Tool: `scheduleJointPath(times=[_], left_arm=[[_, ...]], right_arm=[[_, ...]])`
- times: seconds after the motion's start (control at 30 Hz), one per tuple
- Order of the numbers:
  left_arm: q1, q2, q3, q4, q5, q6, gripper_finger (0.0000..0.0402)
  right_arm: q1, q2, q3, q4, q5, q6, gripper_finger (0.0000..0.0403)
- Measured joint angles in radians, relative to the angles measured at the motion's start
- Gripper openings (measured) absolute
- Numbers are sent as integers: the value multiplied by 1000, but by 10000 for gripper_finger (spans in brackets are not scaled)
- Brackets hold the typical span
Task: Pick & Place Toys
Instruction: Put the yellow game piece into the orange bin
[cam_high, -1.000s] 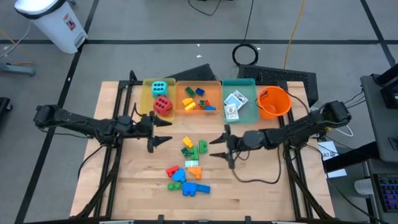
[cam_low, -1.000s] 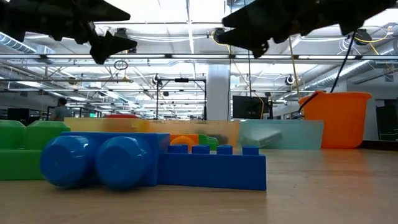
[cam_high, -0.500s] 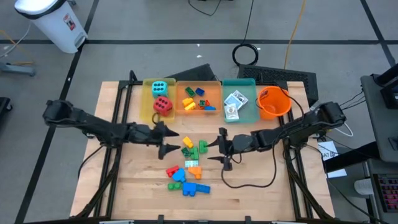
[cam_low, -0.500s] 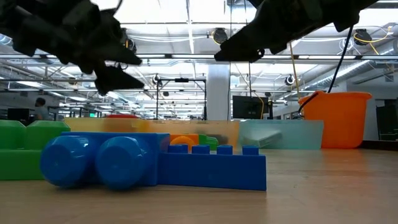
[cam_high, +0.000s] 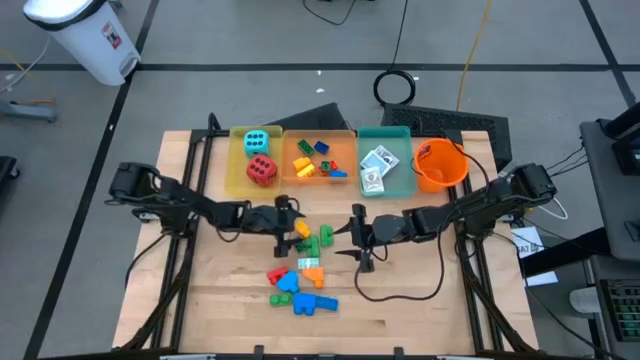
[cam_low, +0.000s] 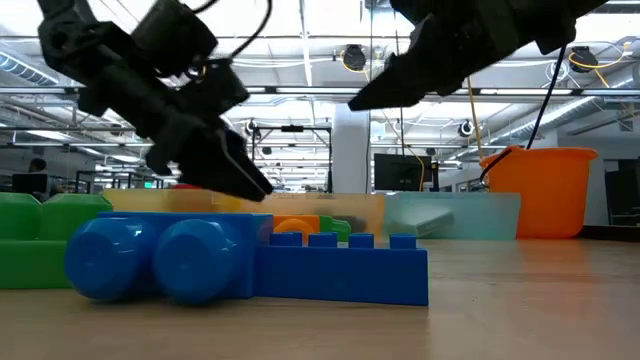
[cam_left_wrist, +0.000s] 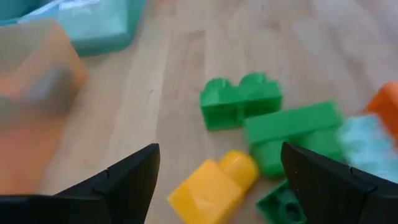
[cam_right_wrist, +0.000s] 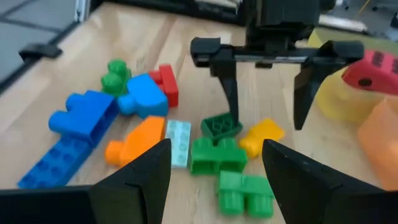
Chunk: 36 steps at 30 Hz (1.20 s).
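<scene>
Loose building bricks lie on the table in two clusters: a yellow brick (cam_left_wrist: 214, 186), green bricks (cam_left_wrist: 239, 102) and a dark green brick (cam_right_wrist: 221, 127) in the middle, and blue, red and orange ones (cam_high: 300, 285) nearer the front. My left gripper (cam_high: 288, 222) is open and low over the middle cluster. Its fingers (cam_right_wrist: 230, 93) stand on either side of the yellow brick (cam_right_wrist: 261, 137), and I see no touch. My right gripper (cam_high: 358, 240) hangs open to the right of the cluster, above the table. Dice (cam_high: 258, 155) sit in the yellow tray.
Along the far edge stand a yellow tray (cam_high: 236, 170), an orange tray (cam_high: 290, 178) holding bricks, a teal tray (cam_high: 400, 180) holding card packs and an orange bucket (cam_high: 440, 165). A cable loops over the wood (cam_high: 400, 285) beneath the right arm. Bare wood lies at the front left and front right.
My left gripper has swung toward the table's right edge and come down to the middle brick cluster, tipping its fingers further down; it has stayed open. My right gripper has tipped its fingers a little further down, hardly shifting. No brick has moved.
</scene>
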Motion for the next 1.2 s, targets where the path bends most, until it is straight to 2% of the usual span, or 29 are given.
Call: scheduleJointPath(times=[0.23,0.37,0.5,0.6,0.77,0.93,1.03,1.2], left_arm=[[58,81,57,-47,2,48,340],[96,93,81,-127,-2,-7,340],[130,88,106,-133,-66,-85,340],[146,75,123,-160,-62,-101,340],[148,32,155,-348,-43,-130,340],[148,1,189,-579,-43,-302,340],[142,5,189,-640,-43,-384,340],[139,49,189,-626,-25,-388,340]], right_arm=[[-29,0,-1,-65,0,4,222],[-38,0,-1,-80,0,4,220],[-43,0,-1,-81,0,3,221],[-43,0,-1,-92,0,4,221],[-43,0,-1,-110,0,4,217],[-43,0,-1,-111,0,5,217],[-43,0,-1,-108,0,5,215],[-41,0,-1,-108,0,12,216]])
